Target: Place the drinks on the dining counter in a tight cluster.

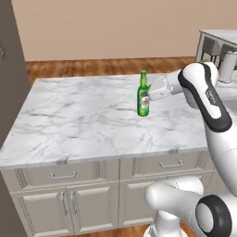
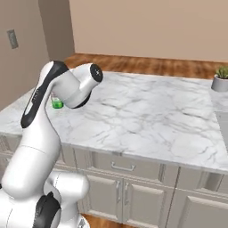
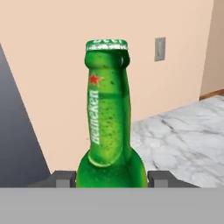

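Held upright in the air above a white marble cabinet top with grey veins (image 1: 83, 120), above a row of pale drawers and doors, is a slim green glass beer bottle (image 1: 144, 96) with a red star on its neck label. This surface appears to be the cabinet and not the dining counter the task names, so the bottle seems to be still on its way. To the right of the bottle, the white robot arm with dark joints (image 1: 206, 99) reaches in sideways, and its two-finger gripper (image 1: 152, 92) sits level with the bottle's shoulder and body. In the right base view the arm's elbow covers most of the bottle, leaving a green sliver of its base (image 2: 57, 103) against the marble; a small potted plant (image 2: 220, 79) stands well apart at the far right edge. In the hand view the bottle fills the centre, and the two dark fingertips (image 3: 64, 179) stand on either side of its wide lower body, right against the glass. The jaws appear to be closed on the bottle, with its base apparently already lifted from the top. This looks like the carrying step for the first drink. The next move likely calls for a carry that keeps the bottle upright on the way to the dining counter.
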